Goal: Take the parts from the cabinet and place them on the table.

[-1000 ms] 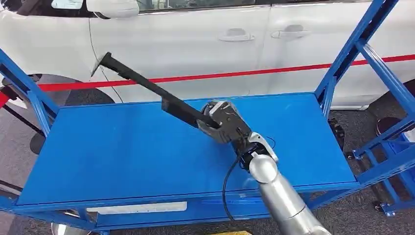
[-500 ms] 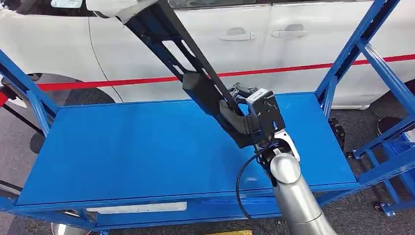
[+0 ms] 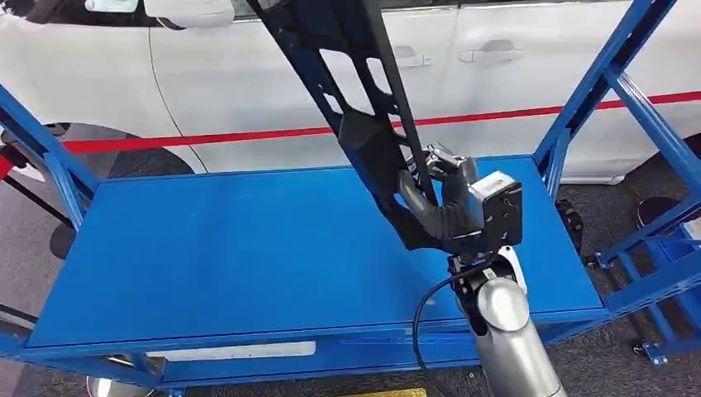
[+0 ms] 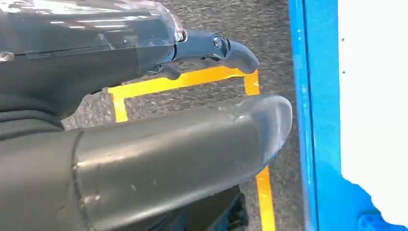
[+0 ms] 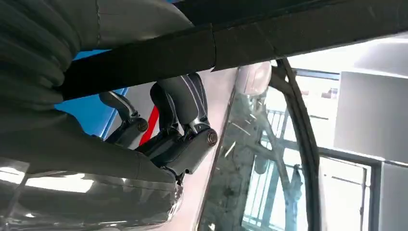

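Observation:
A long black part (image 3: pixel 364 124) with cut-outs rises steeply from above the blue cabinet shelf (image 3: pixel 207 248) up past the top of the head view. My right hand (image 3: pixel 459 211) grips its lower end, over the shelf's right half. In the right wrist view the black part (image 5: pixel 240 43) crosses the hand, with dark fingers (image 5: pixel 187 120) wrapped under it. My left hand (image 4: pixel 144 120) hangs beside the blue frame with its thumb (image 4: pixel 192 149) and a dark finger (image 4: pixel 216 45) apart, holding nothing.
A white car (image 3: pixel 248 91) with a red barrier belt in front of it stands right behind the cabinet. Blue uprights (image 3: pixel 595 83) flank the shelf on the right and a blue brace (image 3: pixel 50 157) on the left. Yellow floor tape (image 4: pixel 192 82) runs beneath the left hand.
My right hand has swung the black part from a low slant over the shelf to a steep upward tilt, and has moved right and nearer the shelf's front.

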`<control>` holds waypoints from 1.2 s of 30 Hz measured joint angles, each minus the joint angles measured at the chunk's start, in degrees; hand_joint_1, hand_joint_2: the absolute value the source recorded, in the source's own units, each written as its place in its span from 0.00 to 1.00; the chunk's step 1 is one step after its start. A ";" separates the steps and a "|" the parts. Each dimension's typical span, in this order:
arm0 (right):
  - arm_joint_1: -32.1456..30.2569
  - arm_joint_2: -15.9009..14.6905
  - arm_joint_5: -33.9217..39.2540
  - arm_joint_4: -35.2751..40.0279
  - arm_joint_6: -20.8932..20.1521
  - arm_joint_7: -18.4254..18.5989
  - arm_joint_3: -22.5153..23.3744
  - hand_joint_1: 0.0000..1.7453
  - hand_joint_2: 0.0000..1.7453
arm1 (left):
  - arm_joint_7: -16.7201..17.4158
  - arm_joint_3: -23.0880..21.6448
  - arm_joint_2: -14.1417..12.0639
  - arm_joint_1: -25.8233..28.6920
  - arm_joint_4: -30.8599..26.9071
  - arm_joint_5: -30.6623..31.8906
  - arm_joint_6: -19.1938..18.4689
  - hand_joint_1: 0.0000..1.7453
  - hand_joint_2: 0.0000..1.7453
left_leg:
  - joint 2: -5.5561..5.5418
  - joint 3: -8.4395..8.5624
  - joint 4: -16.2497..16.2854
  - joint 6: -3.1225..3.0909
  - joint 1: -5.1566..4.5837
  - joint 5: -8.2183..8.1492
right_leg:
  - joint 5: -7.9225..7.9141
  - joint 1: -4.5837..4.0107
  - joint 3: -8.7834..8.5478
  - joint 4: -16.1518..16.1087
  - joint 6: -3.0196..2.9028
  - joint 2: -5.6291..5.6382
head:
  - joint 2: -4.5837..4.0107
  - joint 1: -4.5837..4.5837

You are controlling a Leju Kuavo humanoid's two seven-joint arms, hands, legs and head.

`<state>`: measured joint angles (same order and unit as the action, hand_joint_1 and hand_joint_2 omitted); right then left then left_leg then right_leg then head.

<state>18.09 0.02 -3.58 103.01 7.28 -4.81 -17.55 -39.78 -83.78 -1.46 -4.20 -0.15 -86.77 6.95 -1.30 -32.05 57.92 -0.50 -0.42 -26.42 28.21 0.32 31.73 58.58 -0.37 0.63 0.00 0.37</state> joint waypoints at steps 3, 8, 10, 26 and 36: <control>-0.23 -0.11 0.11 0.24 0.04 -0.15 0.11 1.00 1.00 | -0.04 0.11 -0.02 -0.21 0.00 0.00 -0.15 0.00 0.00 | 0.00 -0.01 0.00 0.00 0.00 0.00 | 0.00 0.01 0.01 0.00 0.00 0.00 | 0.00 0.00; -1.04 -0.50 0.27 2.07 0.42 -1.27 0.20 1.00 1.00 | -0.35 0.98 -0.35 -4.80 0.00 0.13 -2.68 0.00 1.00 | -0.11 -0.03 0.01 0.02 0.00 0.05 | -0.01 -0.02 -0.04 0.01 -0.01 -0.23 | 0.00 0.00; -1.43 -0.61 -0.68 2.71 0.17 -0.74 0.24 1.00 1.00 | -0.35 2.09 -0.46 -5.96 0.00 0.15 -5.30 0.00 1.00 | -0.08 -0.02 0.00 0.02 0.00 0.05 | -0.02 -0.03 -0.05 0.02 -0.01 -0.15 | 0.00 0.00; -2.76 -0.98 1.24 3.56 0.24 0.09 0.24 1.00 1.00 | -0.35 6.84 0.00 -4.47 -0.35 2.16 -6.77 0.00 1.00 | -0.03 -0.09 0.01 0.01 0.00 0.02 | 0.00 -0.02 0.03 0.01 0.00 -0.13 | 0.00 0.02; -2.78 -2.58 8.72 3.56 -2.51 -1.14 0.24 1.00 1.00 | -0.37 9.25 -0.02 -2.70 -0.35 0.83 -8.55 0.00 1.00 | -0.05 -0.17 0.40 -0.19 -0.17 -0.23 | -0.09 0.23 0.02 -0.27 0.16 -0.07 | 0.00 0.00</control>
<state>15.30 -2.56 5.14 106.57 4.76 -5.95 -17.31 -40.15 -74.53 -1.49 -6.90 -0.50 -85.94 -1.60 -1.35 -32.22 58.32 -0.69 -0.59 -26.65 28.12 0.55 31.75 58.32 -0.22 0.56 0.00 0.37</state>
